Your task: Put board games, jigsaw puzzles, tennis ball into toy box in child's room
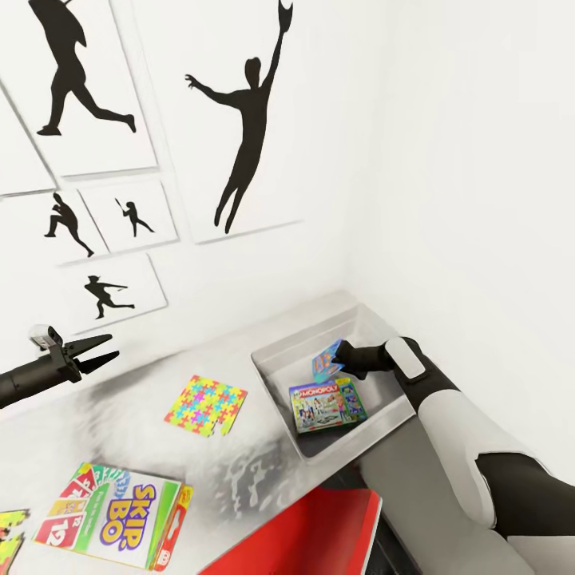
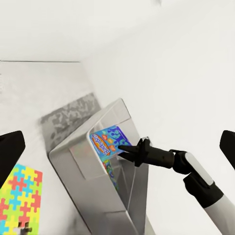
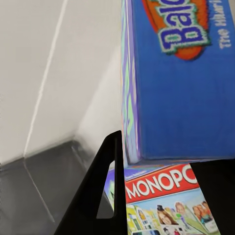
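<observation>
Table (image 1: pixel 152 383): pale grey top across the lower half of the head view, meeting a white wall hung with black athlete pictures (image 1: pixel 239 120).

Toy box (image 1: pixel 275 363): shallow grey bin, right of centre, set against the corner of the wall. Holds the Monopoly box (image 1: pixel 327 406) lying flat, lower left inside the bin.

Blue game box (image 1: pixel 327 359): tilted on edge above the bin floor, just beyond the Monopoly box, clamped in the right gripper (image 1: pixel 345 363). One black finger (image 3: pixel 105 196) visible against the box's edge in the right wrist view, with the Monopoly lid below it. In the left wrist view, blue box (image 2: pixel 108 140) upright inside the bin (image 2: pixel 73 161), right gripper (image 2: pixel 126 148) pinching its edge.

Jigsaw puzzle (image 1: pixel 206 406): flat on the table, centre of frame, left of the bin and apart from it. Second puzzle-patterned piece (image 1: pixel 9 531) cut off at the lower left edge.

Skip-Bo box (image 1: pixel 112 515): flat on the table, lower left.

Red flat object (image 1: pixel 307 535): bottom centre, partly under the table edge.

Left gripper (image 1: pixel 102 351): raised at mid left, jaws spread apart, holding nothing.
</observation>
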Tool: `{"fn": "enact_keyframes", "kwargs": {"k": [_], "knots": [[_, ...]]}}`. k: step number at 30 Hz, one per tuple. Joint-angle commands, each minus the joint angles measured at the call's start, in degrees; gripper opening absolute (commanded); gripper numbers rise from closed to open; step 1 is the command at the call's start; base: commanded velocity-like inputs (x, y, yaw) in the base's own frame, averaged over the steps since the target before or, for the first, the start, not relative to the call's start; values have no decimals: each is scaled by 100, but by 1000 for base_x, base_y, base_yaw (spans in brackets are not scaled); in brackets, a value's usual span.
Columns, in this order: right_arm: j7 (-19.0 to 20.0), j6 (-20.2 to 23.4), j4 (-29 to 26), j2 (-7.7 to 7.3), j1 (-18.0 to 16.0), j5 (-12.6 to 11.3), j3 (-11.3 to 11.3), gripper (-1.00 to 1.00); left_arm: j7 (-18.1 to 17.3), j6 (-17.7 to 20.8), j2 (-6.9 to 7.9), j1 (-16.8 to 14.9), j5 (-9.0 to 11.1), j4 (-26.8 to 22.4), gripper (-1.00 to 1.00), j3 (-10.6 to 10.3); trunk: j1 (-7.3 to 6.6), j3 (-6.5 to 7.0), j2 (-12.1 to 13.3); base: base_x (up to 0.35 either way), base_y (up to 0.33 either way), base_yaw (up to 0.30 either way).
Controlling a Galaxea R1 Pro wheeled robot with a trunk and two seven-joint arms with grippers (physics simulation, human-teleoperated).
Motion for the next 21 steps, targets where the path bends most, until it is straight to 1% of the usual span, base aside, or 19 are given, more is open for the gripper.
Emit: {"fn": "enact_keyframes", "kwargs": {"k": [1, 7, 21], "knots": [[-64, 22, -13, -3, 1, 14, 37, -100, -17, 60, 0, -6, 3, -1, 100, 3, 3, -20, -7, 0, 0, 0], [-69, 14, -250, -2, 1, 14, 37, -100, -21, 60, 0, -6, 3, 0, 100, 11, 3, -50, -7, 0, 0, 0], [-72, 3, -284, -11, 1, 23, 44, -100, -17, 60, 0, -6, 1, 0, 100, 16, 3, -53, -7, 0, 0, 0]]}}
